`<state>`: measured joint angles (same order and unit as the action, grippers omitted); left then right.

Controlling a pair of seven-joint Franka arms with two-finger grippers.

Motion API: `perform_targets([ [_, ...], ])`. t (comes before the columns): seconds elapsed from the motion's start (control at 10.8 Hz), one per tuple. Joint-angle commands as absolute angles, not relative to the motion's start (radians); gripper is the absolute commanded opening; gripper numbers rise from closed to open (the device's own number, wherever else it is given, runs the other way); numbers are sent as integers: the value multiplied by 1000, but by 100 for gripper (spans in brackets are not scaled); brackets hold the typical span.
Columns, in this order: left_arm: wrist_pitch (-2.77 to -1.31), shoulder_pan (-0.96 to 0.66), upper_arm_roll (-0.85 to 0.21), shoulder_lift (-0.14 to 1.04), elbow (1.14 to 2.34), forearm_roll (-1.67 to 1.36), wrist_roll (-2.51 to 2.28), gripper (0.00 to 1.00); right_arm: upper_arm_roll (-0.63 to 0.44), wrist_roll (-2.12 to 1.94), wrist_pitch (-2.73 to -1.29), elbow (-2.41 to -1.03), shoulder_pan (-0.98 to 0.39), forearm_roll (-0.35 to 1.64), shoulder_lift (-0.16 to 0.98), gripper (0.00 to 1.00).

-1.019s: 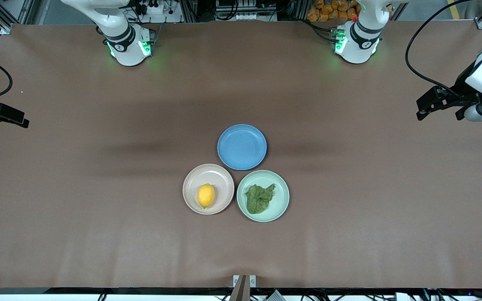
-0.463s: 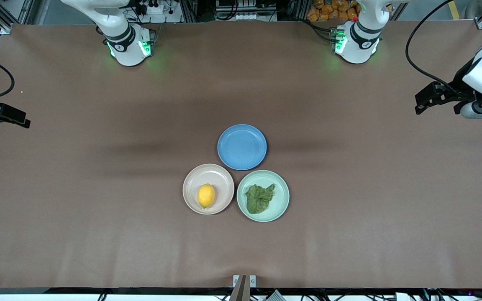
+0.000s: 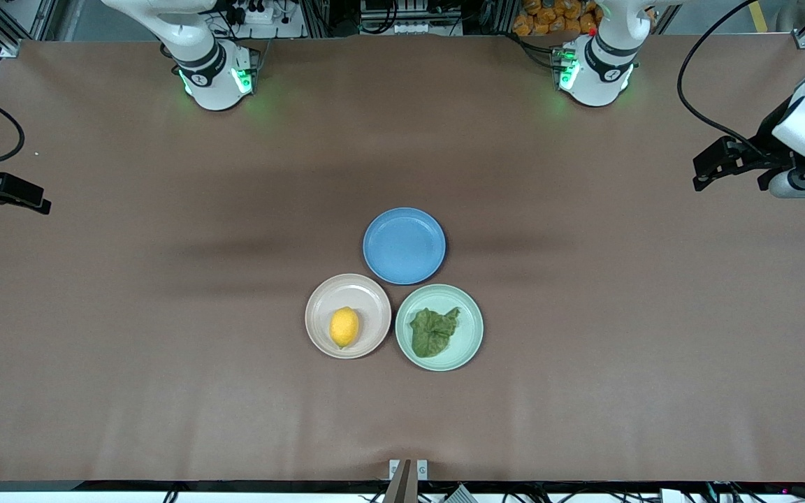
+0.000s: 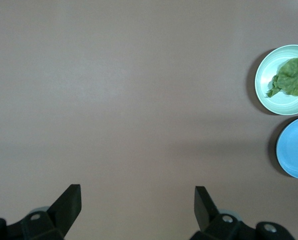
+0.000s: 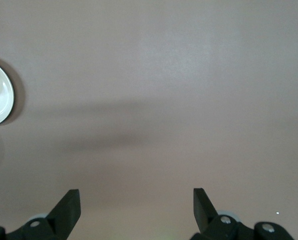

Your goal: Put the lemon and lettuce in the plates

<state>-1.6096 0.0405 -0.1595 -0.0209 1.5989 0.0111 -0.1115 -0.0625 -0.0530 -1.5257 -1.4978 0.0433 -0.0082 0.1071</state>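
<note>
The yellow lemon lies in the beige-pink plate. The green lettuce lies in the mint green plate, beside the beige-pink one toward the left arm's end; both show in the left wrist view, lettuce in plate. My left gripper is open and empty, up over bare table at the left arm's end; its own view shows it. My right gripper is open and empty over the right arm's end; its own view shows it, with the beige-pink plate's rim at the edge.
An empty blue plate sits just farther from the front camera than the two plates, touching close to both; it shows in the left wrist view. The brown table cover spreads bare around them.
The left gripper and wrist moved level slightly toward the bases' side a second ago, then held still. The right gripper shifted very little. The lemon, lettuce and plates have not moved.
</note>
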Motion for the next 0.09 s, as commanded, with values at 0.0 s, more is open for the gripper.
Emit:
perform_targets([
  [0.0,-1589,48,-164,-23,1585,15,-97,100,-55,-44,-1537,-1526,44,-29,80,100],
])
